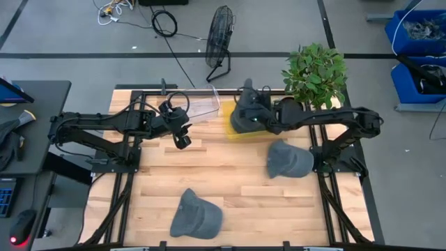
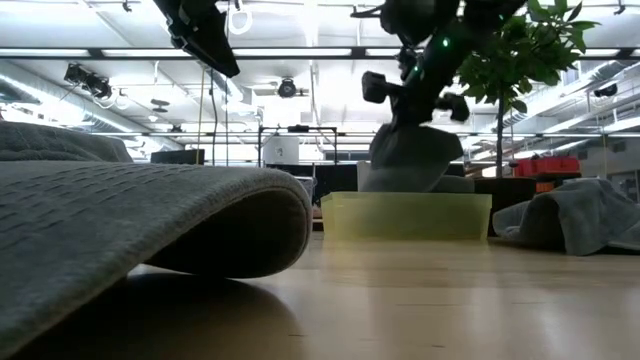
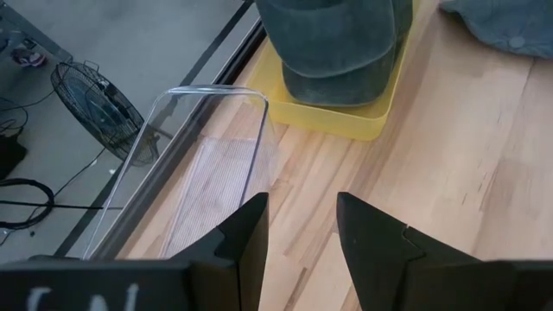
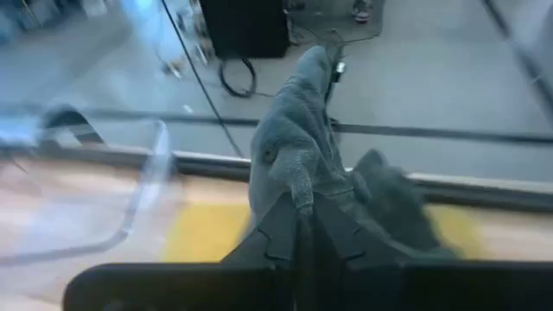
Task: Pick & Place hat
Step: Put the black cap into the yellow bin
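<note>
On the bench (image 1: pixel 244 188), the right end effector (image 1: pixel 259 118) is closed on a hat (image 1: pixel 245 111) hanging over the far yellow tray (image 1: pixel 237 134); released off-centre, it could drape over the rim. The left end effector (image 3: pixel 298 238) waits, open and empty.

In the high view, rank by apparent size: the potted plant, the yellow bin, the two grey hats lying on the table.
1. Potted plant
2. The two grey hats, near and right: look alike, unranked
3. Yellow bin, mostly hidden under a held hat, so unsure

Hat (image 1: pixel 245 115) over the bin (image 1: pixel 240 131); two hats (image 1: pixel 289 160) nearer front.
</note>
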`<state>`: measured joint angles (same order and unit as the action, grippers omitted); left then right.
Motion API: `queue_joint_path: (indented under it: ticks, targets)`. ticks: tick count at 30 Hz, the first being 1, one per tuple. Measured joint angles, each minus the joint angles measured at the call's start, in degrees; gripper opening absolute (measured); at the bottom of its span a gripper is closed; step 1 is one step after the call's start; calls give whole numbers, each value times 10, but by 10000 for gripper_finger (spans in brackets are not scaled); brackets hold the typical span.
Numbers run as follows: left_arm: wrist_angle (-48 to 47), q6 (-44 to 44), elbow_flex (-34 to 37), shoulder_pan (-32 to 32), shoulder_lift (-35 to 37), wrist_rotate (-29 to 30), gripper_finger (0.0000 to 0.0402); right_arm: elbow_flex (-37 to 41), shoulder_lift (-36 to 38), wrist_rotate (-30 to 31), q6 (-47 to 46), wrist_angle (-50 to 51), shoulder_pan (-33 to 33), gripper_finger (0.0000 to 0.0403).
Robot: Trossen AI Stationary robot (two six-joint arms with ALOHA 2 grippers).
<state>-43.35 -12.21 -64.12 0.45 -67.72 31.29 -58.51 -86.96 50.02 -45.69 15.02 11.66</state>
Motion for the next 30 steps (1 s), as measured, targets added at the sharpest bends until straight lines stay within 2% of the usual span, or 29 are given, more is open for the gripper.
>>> queue_joint_path:
  ticks: [3,8,12,23,28,30]
  targets:
    - [0,0,0,0,0,0,142,42,0,0,-29,-68,-5,17]
    - [0,22,0,0,0,0,142,77,0,7,-93,-97,-16,23]
    - [0,24,0,0,0,0,142,78,0,7,-70,-122,-17,38]
    - [0,24,0,0,0,0,142,52,25,-119,185,-134,-10,85]
    - [0,24,0,0,0,0,142,-4,57,-150,338,-38,-10,116]
    - [0,24,0,0,0,0,142,-28,69,-152,429,3,-10,126]
